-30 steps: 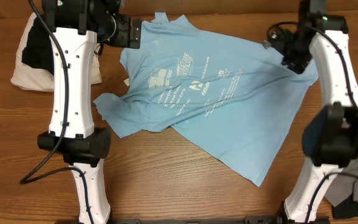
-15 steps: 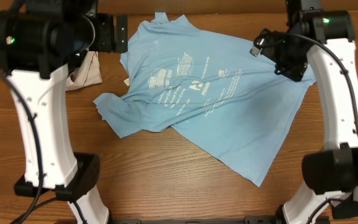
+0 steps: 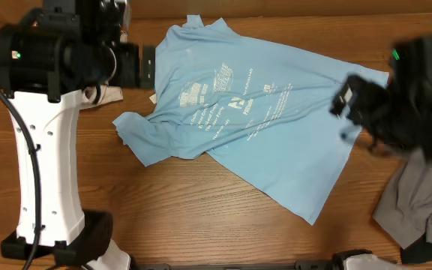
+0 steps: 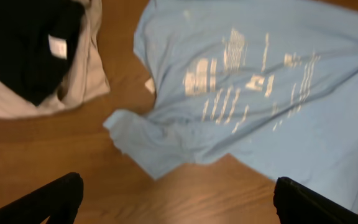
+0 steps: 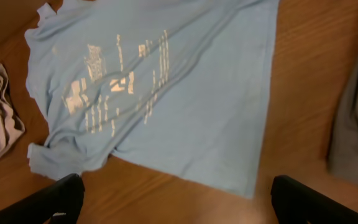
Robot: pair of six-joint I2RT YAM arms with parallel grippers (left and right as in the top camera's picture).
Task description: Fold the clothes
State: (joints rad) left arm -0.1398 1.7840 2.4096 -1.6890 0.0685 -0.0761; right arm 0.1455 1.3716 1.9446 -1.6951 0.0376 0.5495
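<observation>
In the middle of the wooden table [image 3: 201,217], the sky-blue short-sleeved cloth T-shirt with pale printed lettering [image 3: 261,127] lies spread out but crooked, its sleeve bunched up on the left arm's side, nothing folded yet. My left gripper [image 4: 178,204] and right gripper [image 5: 179,200] hang high above it, jaws spread wide, empty. I reckon I'm on the flattening step. Next I'd drop down and pinch that crumpled sleeve.

T-shirt [image 3: 276,142]: soft matt cloth | table [image 3: 201,217]: smooth wood grain
</observation>
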